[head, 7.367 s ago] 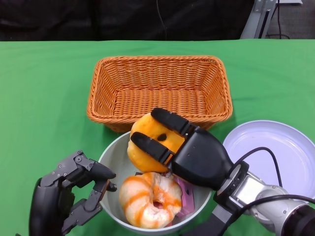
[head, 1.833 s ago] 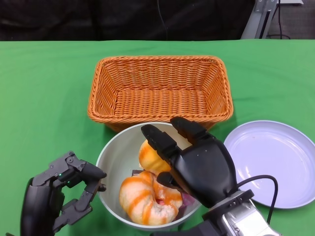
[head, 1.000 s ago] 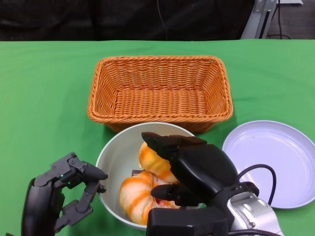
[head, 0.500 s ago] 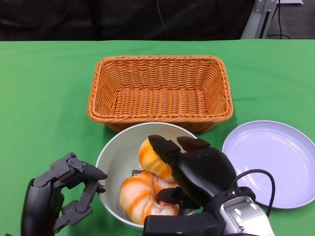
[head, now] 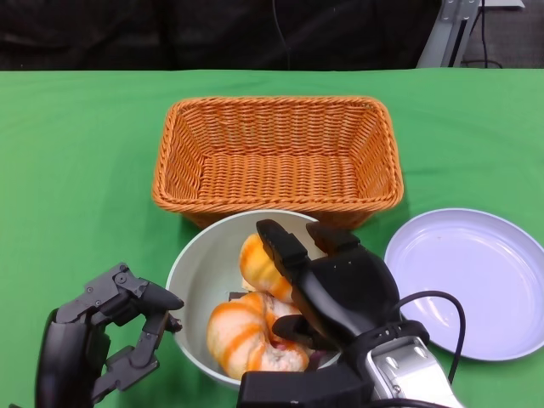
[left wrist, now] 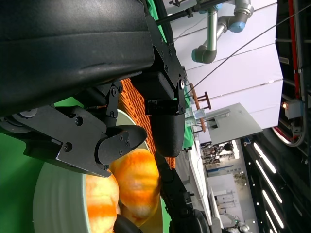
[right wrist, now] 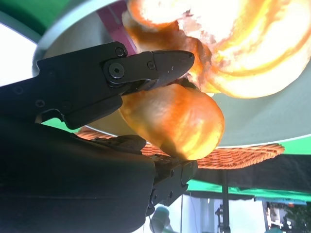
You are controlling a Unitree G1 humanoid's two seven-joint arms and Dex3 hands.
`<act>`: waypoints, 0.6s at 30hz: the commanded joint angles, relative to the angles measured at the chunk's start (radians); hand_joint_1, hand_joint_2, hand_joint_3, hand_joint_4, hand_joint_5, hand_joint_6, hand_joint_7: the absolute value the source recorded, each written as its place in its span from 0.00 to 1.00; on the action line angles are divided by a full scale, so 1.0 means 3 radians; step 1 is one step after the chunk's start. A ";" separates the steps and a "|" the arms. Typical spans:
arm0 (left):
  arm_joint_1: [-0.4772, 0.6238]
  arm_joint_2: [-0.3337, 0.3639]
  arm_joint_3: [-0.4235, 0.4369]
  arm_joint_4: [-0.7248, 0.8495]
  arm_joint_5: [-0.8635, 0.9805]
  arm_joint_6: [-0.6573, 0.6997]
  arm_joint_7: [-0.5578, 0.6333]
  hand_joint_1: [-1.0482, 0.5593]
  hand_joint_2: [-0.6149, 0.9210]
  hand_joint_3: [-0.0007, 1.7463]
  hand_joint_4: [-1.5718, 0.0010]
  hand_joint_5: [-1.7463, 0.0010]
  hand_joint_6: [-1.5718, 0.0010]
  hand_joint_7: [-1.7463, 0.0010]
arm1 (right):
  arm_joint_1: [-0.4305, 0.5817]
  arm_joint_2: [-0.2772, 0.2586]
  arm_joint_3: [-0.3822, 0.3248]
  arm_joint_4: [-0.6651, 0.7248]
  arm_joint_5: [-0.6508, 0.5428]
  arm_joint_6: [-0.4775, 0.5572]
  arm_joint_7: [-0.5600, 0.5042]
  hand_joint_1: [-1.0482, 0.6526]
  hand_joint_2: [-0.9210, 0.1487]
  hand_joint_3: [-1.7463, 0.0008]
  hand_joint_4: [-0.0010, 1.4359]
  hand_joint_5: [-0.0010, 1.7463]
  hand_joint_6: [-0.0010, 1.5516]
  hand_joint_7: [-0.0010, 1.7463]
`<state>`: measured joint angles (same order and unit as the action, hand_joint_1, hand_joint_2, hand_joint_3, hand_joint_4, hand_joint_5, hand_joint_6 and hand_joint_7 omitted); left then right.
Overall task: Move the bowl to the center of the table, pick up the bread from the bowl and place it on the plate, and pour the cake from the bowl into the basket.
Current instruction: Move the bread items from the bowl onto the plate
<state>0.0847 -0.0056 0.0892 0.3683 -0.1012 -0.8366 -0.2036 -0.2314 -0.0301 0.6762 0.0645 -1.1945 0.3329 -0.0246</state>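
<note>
The right hand reaches down into the bowl, its fingers open on either side of the bread. The left hand waits just beside the bowl, fingers closed, holding nothing.

One bowl holds two pastries: one plain orange bread between the right hand's fingers, and one striped ring cake just under them. One wicker basket and one plate stand on the bench.
</note>
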 commanded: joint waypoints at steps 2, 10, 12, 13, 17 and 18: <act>-0.0008 0.0041 0.0010 0.0000 -0.0010 -0.0059 0.0019 0.63 0.86 0.48 0.52 0.19 0.51 0.34 | -0.0038 -0.0021 -0.0056 0.0067 0.0080 -0.0008 -0.0056 0.17 0.00 0.89 0.18 0.02 0.12 0.01; 0.0015 0.0039 0.0001 -0.0042 -0.0005 -0.0010 0.0030 0.63 0.86 0.49 0.52 0.19 0.51 0.33 | -0.0071 -0.0028 -0.0110 0.0085 0.0205 -0.0049 -0.0090 0.20 0.00 0.89 0.23 0.04 0.15 0.01; 0.0005 0.0045 0.0002 -0.0022 -0.0004 -0.0027 0.0025 0.63 0.86 0.49 0.52 0.19 0.51 0.33 | -0.0074 -0.0041 -0.0125 0.0076 0.0232 -0.0086 -0.0116 0.21 0.00 0.89 0.24 0.05 0.16 0.02; 0.0003 0.0047 0.0001 -0.0015 -0.0009 -0.0030 0.0020 0.63 0.86 0.49 0.52 0.19 0.51 0.32 | -0.0070 -0.0045 -0.0133 0.0071 0.0244 -0.0109 -0.0147 0.21 0.00 0.89 0.25 0.05 0.17 0.02; -0.0009 0.0052 0.0002 0.0004 -0.0023 -0.0038 0.0009 0.63 0.86 0.48 0.52 0.18 0.52 0.32 | -0.0068 -0.0046 -0.0150 0.0080 0.0283 -0.0173 -0.0290 0.21 0.00 0.89 0.29 0.06 0.20 0.03; -0.0012 0.0052 0.0001 0.0009 -0.0037 -0.0035 0.0001 0.63 0.86 0.48 0.52 0.18 0.52 0.32 | -0.0071 -0.0049 -0.0152 0.0086 0.0289 -0.0186 -0.0320 0.21 0.00 0.89 0.31 0.07 0.21 0.03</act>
<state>0.0847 -0.0054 0.0865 0.3662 -0.1024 -0.8377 -0.2014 -0.2444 -0.0322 0.6477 0.0807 -1.1184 0.2788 -0.0989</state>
